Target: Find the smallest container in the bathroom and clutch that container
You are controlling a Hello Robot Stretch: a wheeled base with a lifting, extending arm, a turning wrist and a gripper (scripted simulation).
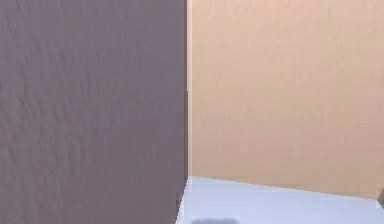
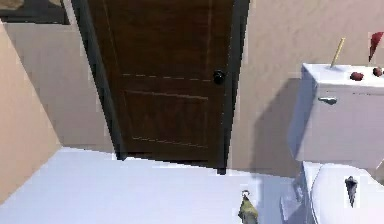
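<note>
Claw: state and load cannot be told | step: search | best: face toilet tank [image 2: 340,110], frame right; compare small items [image 2: 357,75] on top.

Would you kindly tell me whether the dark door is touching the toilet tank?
Apart. In the arm side view, a strip of beige wall separates the dark door from the toilet tank, which stands to its right.

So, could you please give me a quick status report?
Gripper not in view, cannot tell if holding anything. Small red things on toilet tank, container not identified. Grey wall close ahead; dark door shut.
</note>
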